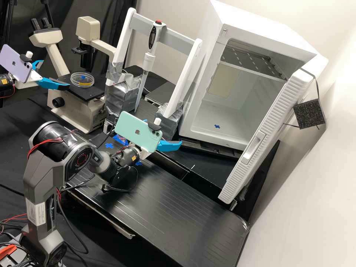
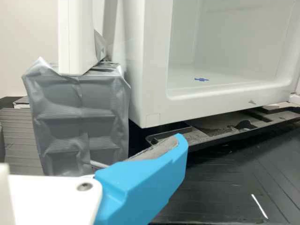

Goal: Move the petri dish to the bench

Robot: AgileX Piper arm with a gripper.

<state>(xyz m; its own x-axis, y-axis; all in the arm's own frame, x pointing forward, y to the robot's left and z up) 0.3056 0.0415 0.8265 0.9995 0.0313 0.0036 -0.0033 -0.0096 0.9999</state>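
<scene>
Far L, the other arm's gripper is nearer the petri dish than I am. Dish sits flat on the microscope stage, raised above the bench, off to my L & well apart from my gripper. My fingers are spread wide, nothing btwn 'em. I'm pointed at the open white cabinet, so prob need a big swing L, w/ some lift, b4 any grasp.
</scene>
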